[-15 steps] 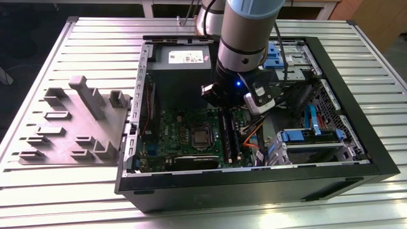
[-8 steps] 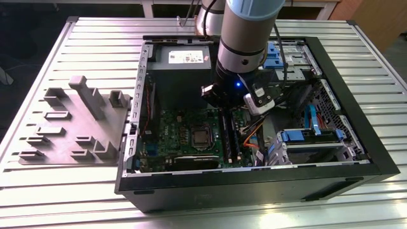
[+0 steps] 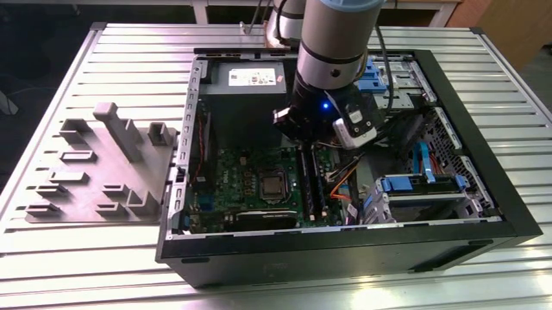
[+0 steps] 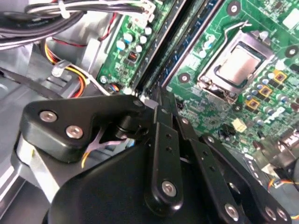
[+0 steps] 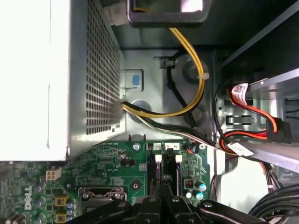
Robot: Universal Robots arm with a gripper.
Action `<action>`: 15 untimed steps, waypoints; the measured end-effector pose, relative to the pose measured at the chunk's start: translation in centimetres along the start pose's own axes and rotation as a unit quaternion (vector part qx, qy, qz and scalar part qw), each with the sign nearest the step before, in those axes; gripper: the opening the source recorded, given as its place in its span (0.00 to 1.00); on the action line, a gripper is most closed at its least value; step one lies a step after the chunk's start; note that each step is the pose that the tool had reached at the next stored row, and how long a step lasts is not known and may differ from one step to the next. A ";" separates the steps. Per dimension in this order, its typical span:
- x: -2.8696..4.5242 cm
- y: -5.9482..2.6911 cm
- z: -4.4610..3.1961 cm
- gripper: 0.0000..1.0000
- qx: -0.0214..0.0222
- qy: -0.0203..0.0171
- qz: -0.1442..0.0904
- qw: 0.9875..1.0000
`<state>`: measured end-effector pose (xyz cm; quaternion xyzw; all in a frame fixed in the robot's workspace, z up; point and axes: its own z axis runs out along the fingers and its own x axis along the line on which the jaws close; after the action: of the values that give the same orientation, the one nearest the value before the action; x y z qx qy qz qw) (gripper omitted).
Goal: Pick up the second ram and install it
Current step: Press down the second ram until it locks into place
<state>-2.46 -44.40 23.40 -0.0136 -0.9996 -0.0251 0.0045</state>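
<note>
While my arm reaches down into the open computer case [image 3: 345, 213] lying on the ribbed metal desk [image 3: 129, 58], the exterior view shows my pincer [image 3: 304, 147] low over the green motherboard [image 3: 250, 187], at the end of the memory slots nearest the power supply [image 3: 245, 90]; two long dark sticks lie side by side in those slots, and the one directly under my pincer I take for the second ram [image 3: 306, 184], standing on edge on the board; the grey moulded tray [image 3: 103, 165] sits on the desk just outside the case wall, toward the exterior view's left edge of the desk.

Seen in the second wrist view, my pincer [image 4: 161, 95] has its black fingers [image 4: 167, 140] drawn narrow, fully together, with the tips at the end of the second ram [image 4: 175, 49], which runs along its slot beside the processor socket [image 4: 238, 65]; the tips do not grip the stick; whether they touch its edge I cannot tell.

Seen in the first wrist view, my pincer [image 5: 161, 189] points at the slot ends [image 5: 163, 158] near the board's edge; yellow and black cables [image 5: 187, 74] loop over the case floor beyond, beside the power supply's perforated wall [image 5: 100, 70].
</note>
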 end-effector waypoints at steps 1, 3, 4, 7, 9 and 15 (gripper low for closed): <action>0.00 -0.07 -0.01 0.10 0.000 0.000 0.000 1.000; -0.02 -0.71 -0.05 0.10 0.000 0.000 0.000 1.000; -0.03 -1.04 -0.07 0.10 0.000 0.000 0.000 1.000; -0.06 -2.11 -0.12 0.10 0.000 0.000 0.000 1.000; -0.08 -2.85 -0.15 0.10 0.000 0.000 0.000 1.000; -0.13 -5.02 -0.25 0.10 0.000 0.000 0.000 1.000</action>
<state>-2.46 -49.42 23.40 -0.0136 -0.9996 -0.0248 0.0049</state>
